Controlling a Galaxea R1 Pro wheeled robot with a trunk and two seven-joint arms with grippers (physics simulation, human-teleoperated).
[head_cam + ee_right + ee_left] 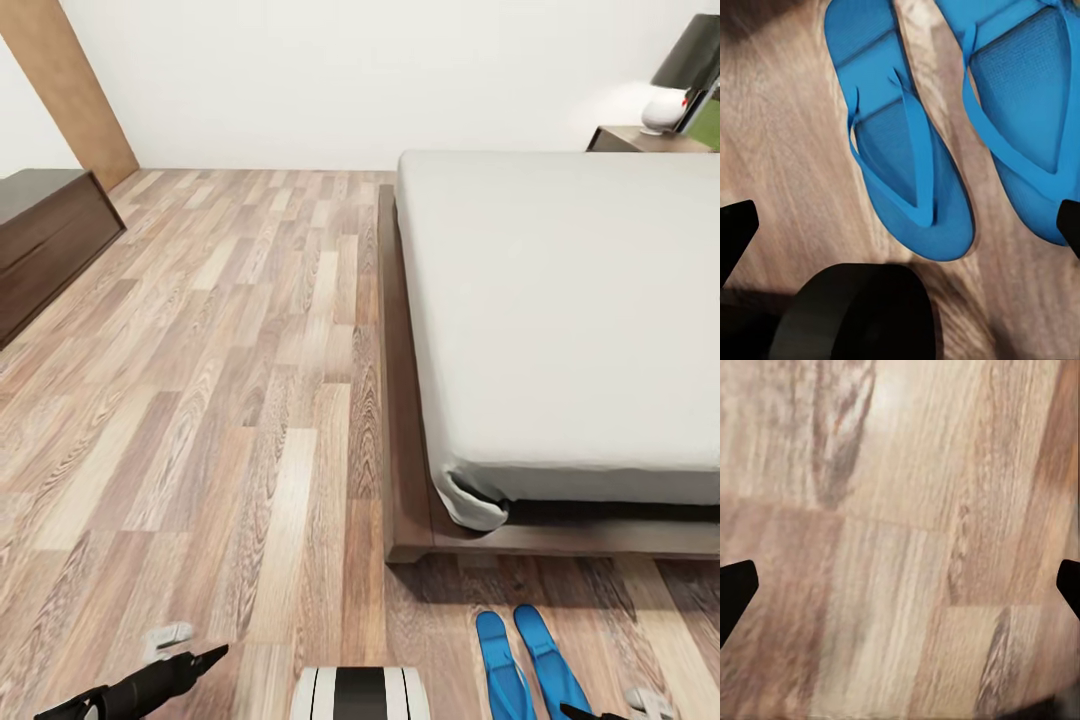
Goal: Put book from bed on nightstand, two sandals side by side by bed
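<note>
We have the two sandals [528,668] lying side by side on the wood-plank floor [230,400], just off the foot corner of the bed [570,320], toes pointing away from its dark frame. In the right wrist view the nearer sandal [904,142] and its partner [1020,105] sit close together, roughly parallel, with a narrow strip of floor between them. The right gripper [900,221] hangs above them released, its dark fingertips spread wide and holding nothing; the left gripper [900,585] is likewise open over bare planks.

Judging by this, the sandal part looks done (or very nearly), so the sensible thing is to leave the pair alone and lift the right arm straight away without brushing them.

The book we cannot find: the mattress top we see is bare, though its right side is cut off by the picture edge. A nightstand [640,138] with a lamp [685,75] shows only partly at the far corner. A dark bench [45,240] stands by the left wall.
</note>
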